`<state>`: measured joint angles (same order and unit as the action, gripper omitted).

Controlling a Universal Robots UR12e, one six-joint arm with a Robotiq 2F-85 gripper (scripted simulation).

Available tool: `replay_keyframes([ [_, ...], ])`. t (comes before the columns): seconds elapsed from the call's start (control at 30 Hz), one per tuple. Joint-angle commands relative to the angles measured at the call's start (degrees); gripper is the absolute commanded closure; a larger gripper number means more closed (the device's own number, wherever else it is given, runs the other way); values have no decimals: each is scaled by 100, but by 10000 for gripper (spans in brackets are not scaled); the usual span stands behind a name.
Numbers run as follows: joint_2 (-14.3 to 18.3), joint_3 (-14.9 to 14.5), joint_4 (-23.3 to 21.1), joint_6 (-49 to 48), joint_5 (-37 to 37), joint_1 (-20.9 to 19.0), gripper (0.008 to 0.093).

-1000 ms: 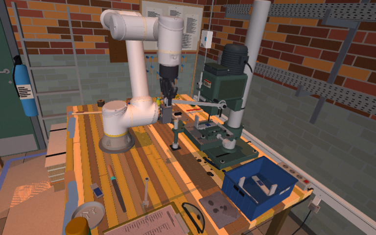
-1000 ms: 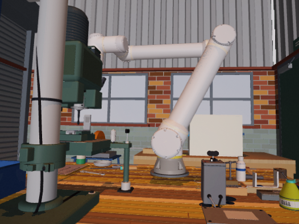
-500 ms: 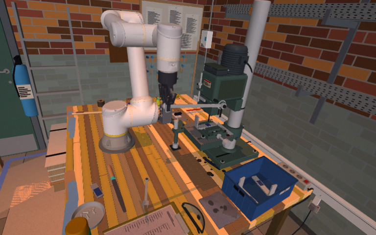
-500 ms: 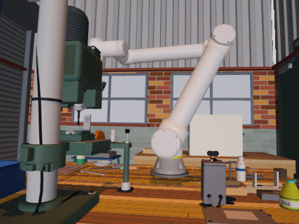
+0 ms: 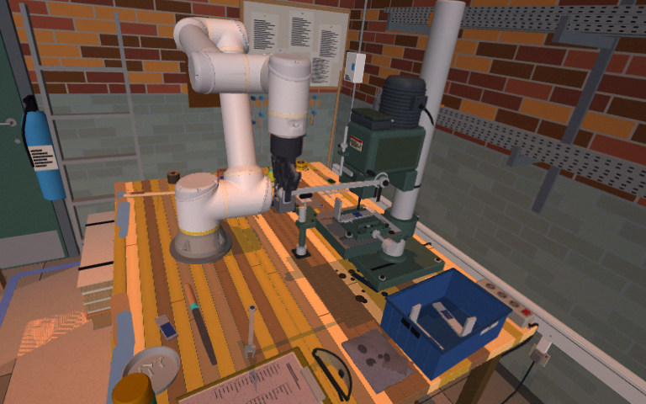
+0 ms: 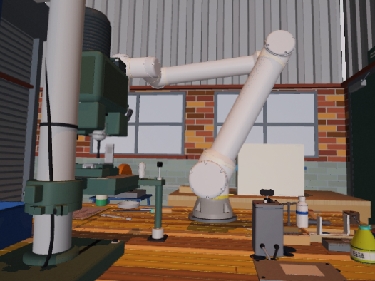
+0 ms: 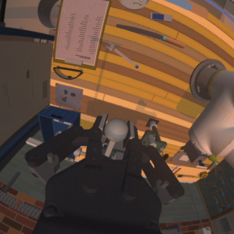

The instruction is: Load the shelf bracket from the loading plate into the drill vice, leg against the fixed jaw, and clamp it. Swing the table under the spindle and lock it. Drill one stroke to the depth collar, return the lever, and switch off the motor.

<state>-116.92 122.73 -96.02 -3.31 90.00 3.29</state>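
Note:
The feed lever's ball knob [image 7: 116,129] sits between my fingers, and I grip it with my gripper [image 5: 287,189] closed. The lever rod [image 5: 339,186] runs from the knob to the green drill head [image 5: 381,143]. Below the spindle [image 6: 98,143] the shelf bracket [image 5: 350,213] sits in the vice [image 5: 357,224] on the drill table, one leg upright. The gripper itself is hidden behind the drill head in the second side camera.
The drill column [image 5: 424,109] rises at the bench's right edge. A blue bin [image 5: 443,319] holding other brackets stands at the front right. A table lock post [image 5: 301,228] stands left of the vice. A file [image 5: 200,324], a spanner [image 5: 250,331] and a clipboard [image 5: 257,381] lie at the front.

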Motion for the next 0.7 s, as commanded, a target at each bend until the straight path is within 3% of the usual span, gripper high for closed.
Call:
replay_keyframes([
  [0.0, 10, 28, -26, 0, 0, 2, 934],
  [0.67, 84, 392, -462, 22, 0, -21, 934],
])
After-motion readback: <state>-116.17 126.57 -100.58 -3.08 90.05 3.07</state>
